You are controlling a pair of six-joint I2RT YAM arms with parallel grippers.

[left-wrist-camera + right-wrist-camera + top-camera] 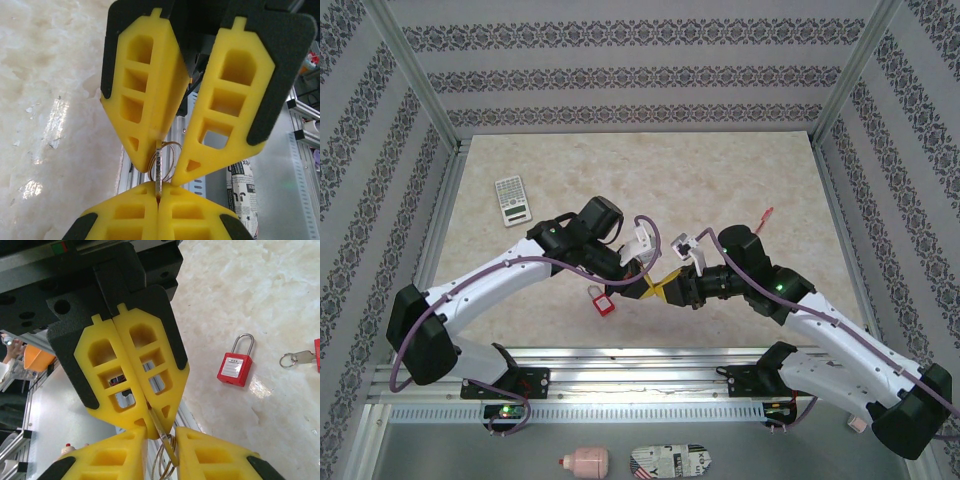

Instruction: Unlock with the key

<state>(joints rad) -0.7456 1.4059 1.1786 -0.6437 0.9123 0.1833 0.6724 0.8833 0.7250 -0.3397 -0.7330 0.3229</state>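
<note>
Pinching key (159, 167), seemingly, left gripper (158, 194), padlock (235, 369) apart

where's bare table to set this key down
Bare marble across the far half, between the calculator and the small red item. Crowded near the centre, where the left hand and right hand meet beside the padlock.

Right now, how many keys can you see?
2. One key is pinched in the left hand; the other key lies on the table beside the red padlock. More may be hidden.
</note>
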